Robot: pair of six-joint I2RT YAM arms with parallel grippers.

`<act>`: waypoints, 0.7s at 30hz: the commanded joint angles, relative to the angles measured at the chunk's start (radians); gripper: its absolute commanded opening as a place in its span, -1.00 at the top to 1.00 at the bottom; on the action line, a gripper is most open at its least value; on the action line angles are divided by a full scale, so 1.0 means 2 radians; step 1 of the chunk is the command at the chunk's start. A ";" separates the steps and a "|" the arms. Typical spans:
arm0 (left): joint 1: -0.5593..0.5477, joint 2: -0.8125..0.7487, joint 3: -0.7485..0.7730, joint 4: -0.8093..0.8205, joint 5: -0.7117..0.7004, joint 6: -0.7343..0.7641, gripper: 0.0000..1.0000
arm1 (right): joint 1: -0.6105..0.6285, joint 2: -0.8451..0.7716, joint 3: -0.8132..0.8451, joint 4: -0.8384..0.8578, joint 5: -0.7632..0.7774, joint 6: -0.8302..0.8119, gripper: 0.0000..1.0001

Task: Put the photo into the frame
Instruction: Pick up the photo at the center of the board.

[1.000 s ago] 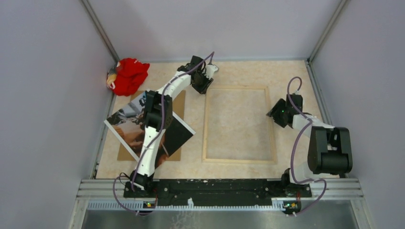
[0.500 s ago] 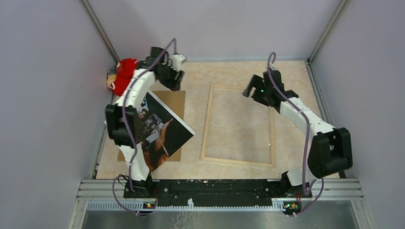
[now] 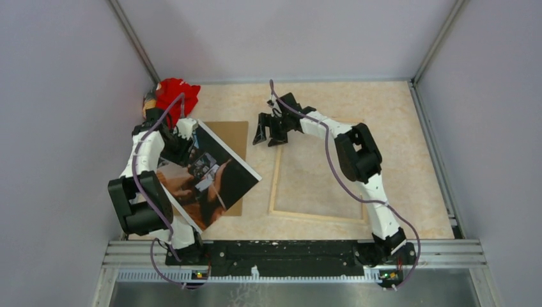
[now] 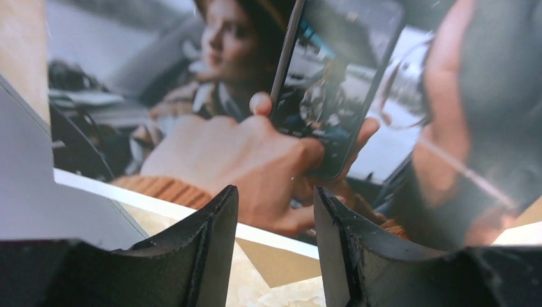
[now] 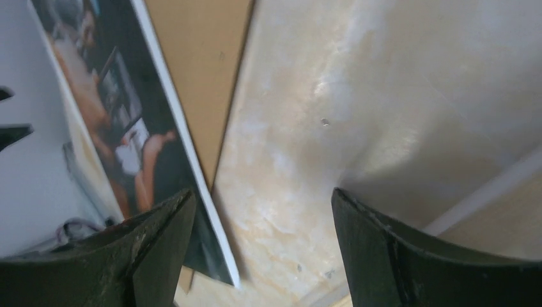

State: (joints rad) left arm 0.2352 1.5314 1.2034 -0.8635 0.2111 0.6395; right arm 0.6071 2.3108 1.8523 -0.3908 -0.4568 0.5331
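I see glossy rectangular dark-toned photo with white border (image 3: 214, 182) lying askew, face up, over plain brown backing board (image 3: 235, 133), left of centre in overhead view. Thin light-wood rectangular frame (image 3: 275, 185) lies flat just right of it, not touching. Left gripper (image 3: 181, 146) sits over photo's upper-left edge, fingers narrowly parted, nothing pinched (wrist view shows gap). Right gripper (image 3: 268, 133) is spread wide and empty by frame's upper-left corner.

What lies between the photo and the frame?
Top view: the brown backing board's exposed edge, then a bare strip of table, between photo and frame.
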 commanded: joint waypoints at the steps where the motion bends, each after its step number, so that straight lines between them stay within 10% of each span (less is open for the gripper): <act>1: 0.018 -0.009 -0.043 0.040 -0.035 0.037 -0.05 | -0.001 0.020 0.041 -0.025 -0.059 -0.002 -0.58; 21: 0.019 0.030 -0.125 0.125 -0.043 0.041 0.07 | 0.057 0.024 -0.054 0.029 -0.107 0.020 -0.51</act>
State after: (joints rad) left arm 0.2737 1.5826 0.9646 -0.6559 0.1219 0.7071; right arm 0.7067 2.3562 1.7977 -0.3115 -0.6853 0.5701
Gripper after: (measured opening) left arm 0.467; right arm 0.763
